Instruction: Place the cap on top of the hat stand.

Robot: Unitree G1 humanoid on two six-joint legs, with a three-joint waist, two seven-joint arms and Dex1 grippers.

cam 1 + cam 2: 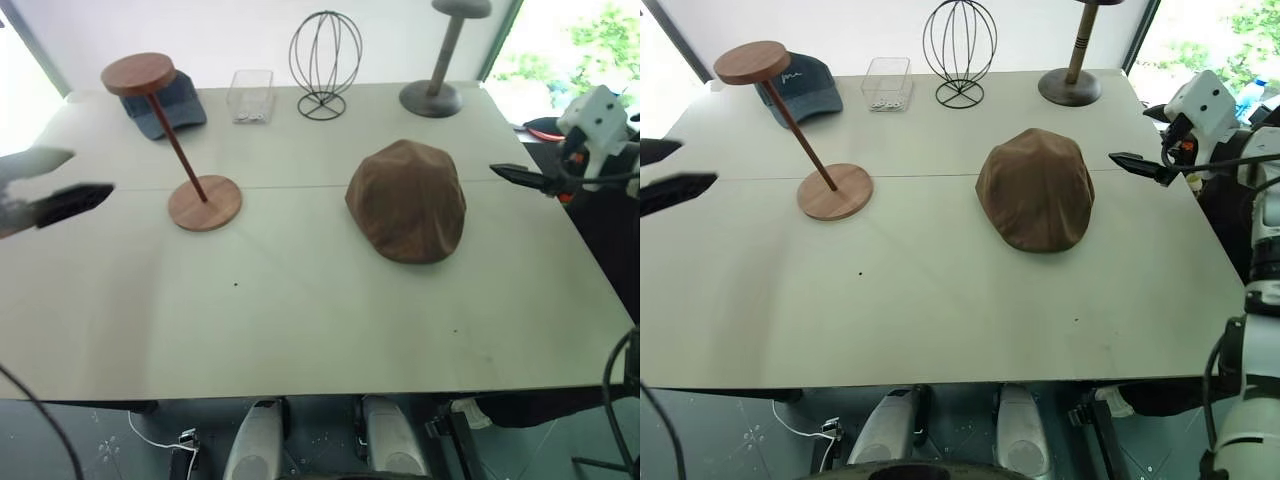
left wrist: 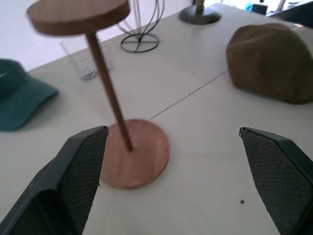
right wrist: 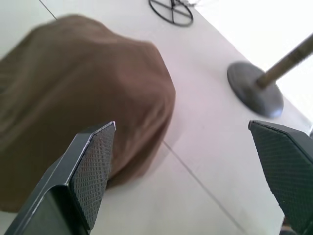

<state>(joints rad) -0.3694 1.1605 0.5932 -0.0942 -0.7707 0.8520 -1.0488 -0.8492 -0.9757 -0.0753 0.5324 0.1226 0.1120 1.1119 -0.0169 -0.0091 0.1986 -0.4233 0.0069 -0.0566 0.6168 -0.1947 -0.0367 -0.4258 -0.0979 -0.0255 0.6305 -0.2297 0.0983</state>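
Both claws gape wide, empty; cap (image 1: 407, 200) lies lengthwise beside right claw (image 1: 520, 177); hat stand (image 1: 176, 140) stands upright near left claw (image 2: 181, 181).

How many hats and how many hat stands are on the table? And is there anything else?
Hats: 2, the brown cap and the blue baseball cap
Stands: 3, the wooden hat stand, the black wire stand and the grey stand
Clear boxes: 1, the clear box
Total: 6

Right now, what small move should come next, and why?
Probably bring the open right gripper down onto the cap: the cap lies flat on the table, unheld, and the hat stand has a bare top.
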